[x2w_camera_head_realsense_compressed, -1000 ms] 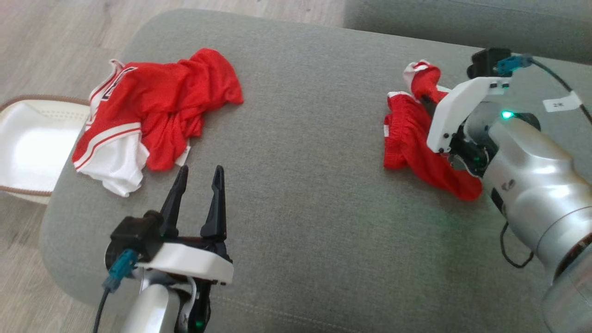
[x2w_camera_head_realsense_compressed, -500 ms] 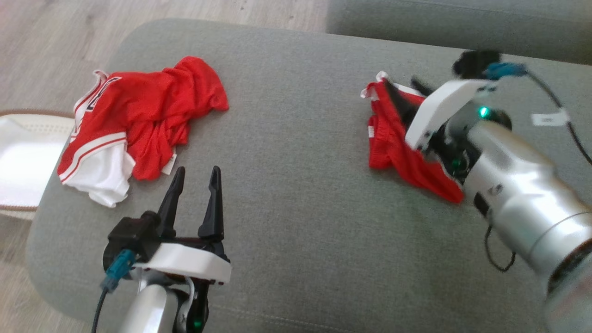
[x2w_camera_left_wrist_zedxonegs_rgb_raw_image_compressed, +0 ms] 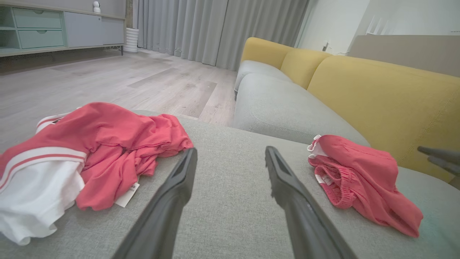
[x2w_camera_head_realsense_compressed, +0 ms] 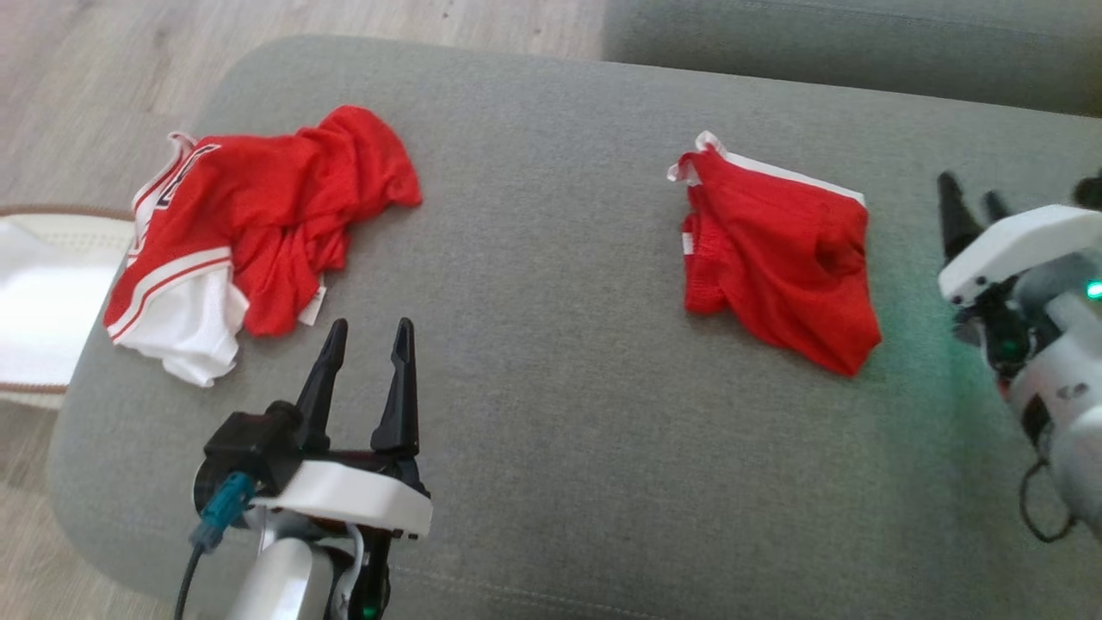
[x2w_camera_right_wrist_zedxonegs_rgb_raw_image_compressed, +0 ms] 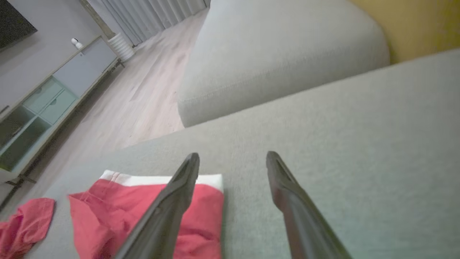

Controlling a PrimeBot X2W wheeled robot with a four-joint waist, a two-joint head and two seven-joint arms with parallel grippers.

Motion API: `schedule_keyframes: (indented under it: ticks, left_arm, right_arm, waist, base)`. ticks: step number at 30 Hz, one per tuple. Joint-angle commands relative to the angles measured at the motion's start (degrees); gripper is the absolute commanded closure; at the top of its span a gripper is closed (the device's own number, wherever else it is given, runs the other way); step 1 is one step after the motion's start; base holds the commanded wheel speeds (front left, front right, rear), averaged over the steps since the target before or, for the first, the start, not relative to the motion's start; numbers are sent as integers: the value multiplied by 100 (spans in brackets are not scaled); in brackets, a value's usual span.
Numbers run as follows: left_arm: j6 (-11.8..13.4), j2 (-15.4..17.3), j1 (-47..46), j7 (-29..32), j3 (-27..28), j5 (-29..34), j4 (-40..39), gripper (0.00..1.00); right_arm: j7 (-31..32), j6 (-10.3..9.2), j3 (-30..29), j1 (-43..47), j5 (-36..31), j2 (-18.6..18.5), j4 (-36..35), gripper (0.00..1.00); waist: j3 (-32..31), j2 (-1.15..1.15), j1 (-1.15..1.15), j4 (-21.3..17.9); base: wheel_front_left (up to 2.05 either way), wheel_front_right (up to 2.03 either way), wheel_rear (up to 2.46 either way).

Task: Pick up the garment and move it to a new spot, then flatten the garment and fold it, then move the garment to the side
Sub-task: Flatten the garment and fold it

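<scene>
A small red garment with a white edge, folded shorts (x2w_camera_head_realsense_compressed: 779,258), lies on the right part of the grey sofa cushion (x2w_camera_head_realsense_compressed: 560,413); it shows in the left wrist view (x2w_camera_left_wrist_zedxonegs_rgb_raw_image_compressed: 363,180) and the right wrist view (x2w_camera_right_wrist_zedxonegs_rgb_raw_image_compressed: 107,212) too. My right gripper (x2w_camera_head_realsense_compressed: 968,189) hovers open and empty just right of it, apart from the cloth, fingers (x2w_camera_right_wrist_zedxonegs_rgb_raw_image_compressed: 233,154) spread over bare cushion. A crumpled red and white jersey (x2w_camera_head_realsense_compressed: 258,215) lies at the cushion's left end. My left gripper (x2w_camera_head_realsense_compressed: 370,325) stands open and empty below the jersey, touching nothing (x2w_camera_left_wrist_zedxonegs_rgb_raw_image_compressed: 231,150).
A white container with a brown rim (x2w_camera_head_realsense_compressed: 43,284) sits on the wooden floor left of the cushion. A second grey cushion (x2w_camera_head_realsense_compressed: 818,43) lies beyond, and a yellow backrest (x2w_camera_left_wrist_zedxonegs_rgb_raw_image_compressed: 377,90) runs along the right. Bare cushion stretches between the two garments.
My right gripper has opened, let go of the red shorts and drawn back to the right. The shorts now lie flatter on the cushion. The head camera shifted slightly; the left arm stayed put.
</scene>
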Motion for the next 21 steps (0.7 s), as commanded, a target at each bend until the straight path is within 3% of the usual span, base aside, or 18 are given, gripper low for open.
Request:
schedule_keyframes:
  ticks: [1, 2, 11, 16, 21]
  left_arm:
    - [-27, 26, -200, -30, 176, -59, -190, 0]
    - [-32, 26, -214, -30, 168, -59, -185, 0]
    - [-28, 26, -226, -30, 152, -73, -128, 0]
    - [-16, 26, -222, -30, 176, -77, -111, 0]
    - [-3, 26, -173, -30, 215, -78, -100, 0]
  right_arm:
    - [59, 44, -13, -109, 64, 17, -104, 81]
    - [247, 44, -52, -106, 144, 34, -129, 100]
    - [2117, 44, -367, -103, 860, 101, -354, 100]
    - [2956, 44, -498, 75, 1223, 316, -702, 100]
    - [3327, 44, -515, 392, 1381, 555, -1426, 100]
  waist:
    - [26, 0, 0, 39]
    - [41, 0, 0, 73]
    - [120, 0, 0, 363]
    - [103, 0, 0, 424]
    - [66, 0, 0, 388]
  base:
    - [0, 0, 0]
    - [0, 0, 0]
    - [0, 0, 0]
    - [0, 0, 0]
    - [0, 0, 0]
